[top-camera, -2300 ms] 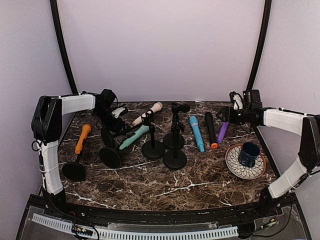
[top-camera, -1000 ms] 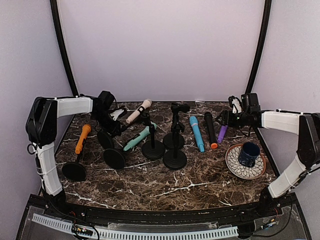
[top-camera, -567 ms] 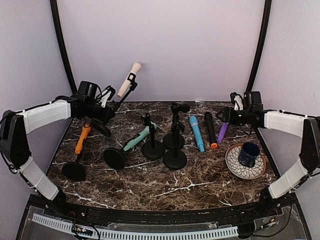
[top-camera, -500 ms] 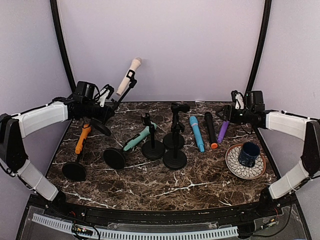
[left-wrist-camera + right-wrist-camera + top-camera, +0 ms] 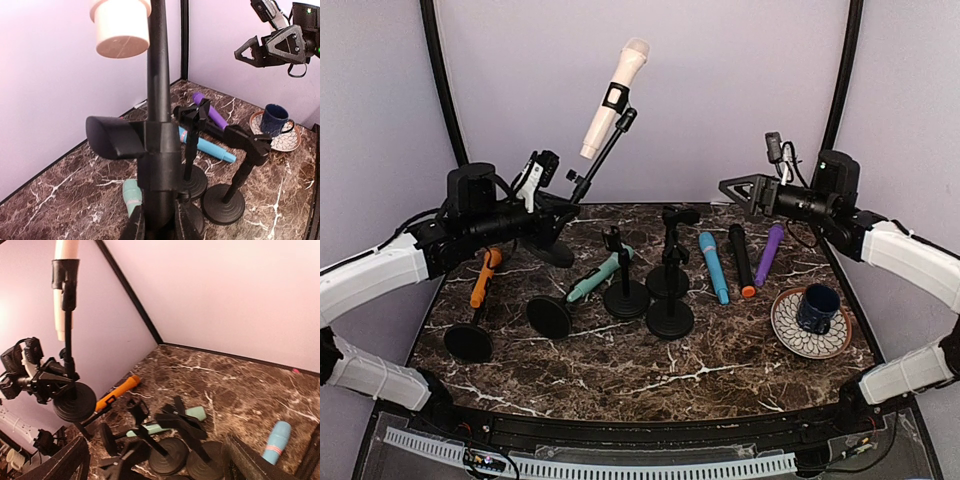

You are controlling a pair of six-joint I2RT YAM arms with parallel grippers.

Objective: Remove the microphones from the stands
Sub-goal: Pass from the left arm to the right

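Cream microphone (image 5: 612,98) in black stand (image 5: 597,163) (tilted), left claw (image 5: 159,226) clamping stand, right claw (image 5: 732,190) agape

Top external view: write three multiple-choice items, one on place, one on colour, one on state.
1. Where is the mug? A on the plate; B at the left edge; C against the back wall.
2. Colour of the microphone in the lifted stand? A teal; B cream; C purple.
3. The right end effector is: A open, empty; B shut on a microphone; C shut on the mug.
A: the mug sits within the plate's rim. B: its body and head are cream. A: its jaws gape in mid-air.
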